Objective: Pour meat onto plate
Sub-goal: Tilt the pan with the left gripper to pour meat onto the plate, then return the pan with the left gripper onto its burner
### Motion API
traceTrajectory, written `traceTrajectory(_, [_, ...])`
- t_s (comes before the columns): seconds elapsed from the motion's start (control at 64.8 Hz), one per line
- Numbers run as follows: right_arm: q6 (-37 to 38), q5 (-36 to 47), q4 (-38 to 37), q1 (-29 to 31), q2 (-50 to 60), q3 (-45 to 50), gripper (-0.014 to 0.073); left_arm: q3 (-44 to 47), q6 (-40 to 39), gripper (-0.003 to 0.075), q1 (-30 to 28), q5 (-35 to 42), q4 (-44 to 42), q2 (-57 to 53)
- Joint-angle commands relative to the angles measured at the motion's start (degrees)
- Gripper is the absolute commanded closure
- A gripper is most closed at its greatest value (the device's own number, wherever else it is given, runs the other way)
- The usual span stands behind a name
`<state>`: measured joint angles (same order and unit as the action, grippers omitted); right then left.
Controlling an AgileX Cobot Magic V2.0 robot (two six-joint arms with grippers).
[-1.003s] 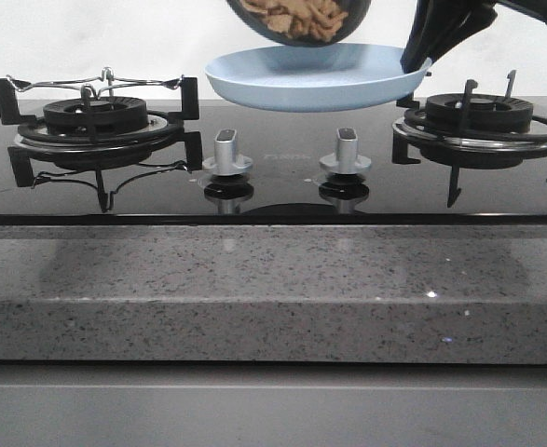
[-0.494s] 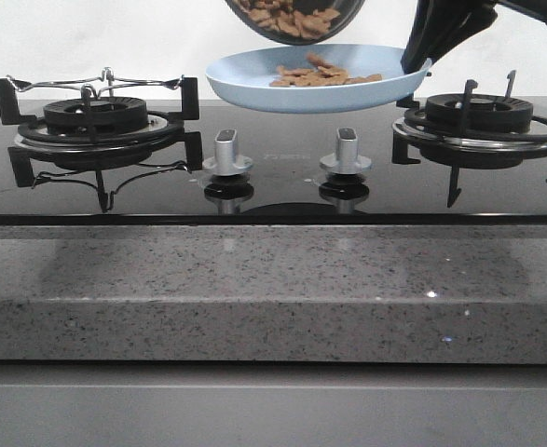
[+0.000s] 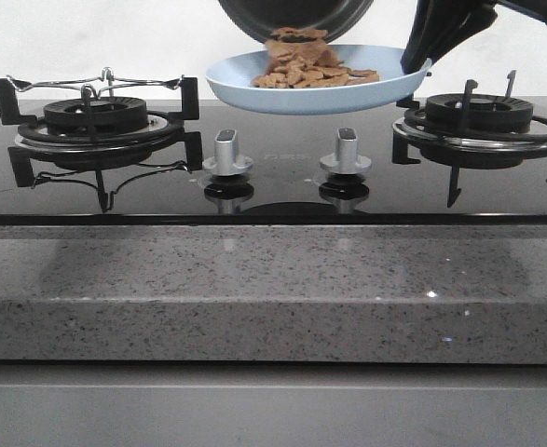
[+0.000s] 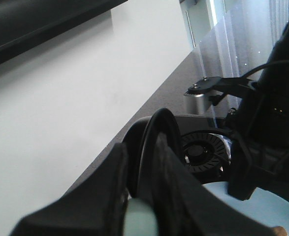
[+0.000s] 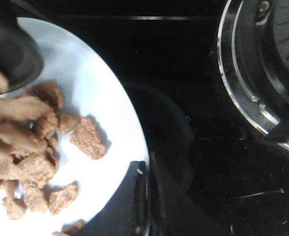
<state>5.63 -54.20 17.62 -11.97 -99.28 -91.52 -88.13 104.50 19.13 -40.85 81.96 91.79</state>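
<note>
The pale-blue plate (image 3: 245, 91) hangs level above the hob's middle, and my right gripper (image 3: 418, 63) is shut on its right rim. The same grip on the plate (image 5: 110, 113) shows in the right wrist view, with my right gripper (image 5: 146, 194) closed over the edge. Above it the black frying pan (image 3: 296, 13) is tipped steeply, and meat (image 3: 301, 67) streams from its lip into a heap on the plate. The brown meat (image 5: 31, 157) chunks spread over the plate's far half. My left gripper (image 4: 140, 164) is shut on the pan's pale handle (image 4: 140, 221), with the pan (image 4: 156, 135) seen edge-on.
The left burner (image 3: 96, 116) carries a wire rack, and the right burner (image 3: 478, 116) stands just below my right arm. Two silver knobs (image 3: 227, 154) (image 3: 345, 154) sit under the plate. The speckled stone counter edge (image 3: 273, 289) runs across the front.
The pan has tipped further, its inside now turned toward the front camera. Meat has slid out of it, and the plate has gone from bare to holding a growing heap.
</note>
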Motion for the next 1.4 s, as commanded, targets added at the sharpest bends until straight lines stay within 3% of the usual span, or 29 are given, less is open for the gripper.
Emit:
traceTrajectory(0.0, [-0.36,2.77,1.25,0.37,3.32,-1.49,0.0664,-2.27,2.88,0.0741,0.44,-1.26,3.72,-3.01])
traceTrajectory(0.355, [-0.36,2.77,1.25,0.37,3.32,-1.49,0.0664,-2.27,12.22,0.0741,0.44,-3.02,3.72,-3.01])
traceTrajectory(0.864, [-0.36,2.77,1.25,0.37,3.32,-1.49,0.0664,-2.27,11.95,0.0741,0.44,-3.33,3.92,-3.01])
traceTrajectory(1.065, [-0.36,2.77,1.25,0.37,3.32,-1.49,0.0664,-2.27,3.59,0.0741,0.44,-2.09,4.05,-3.01])
traceTrajectory(1.389, [-0.36,2.77,1.25,0.37,3.32,-1.49,0.0664,-2.27,-13.85,0.0741,0.44,7.05,7.57,-3.01])
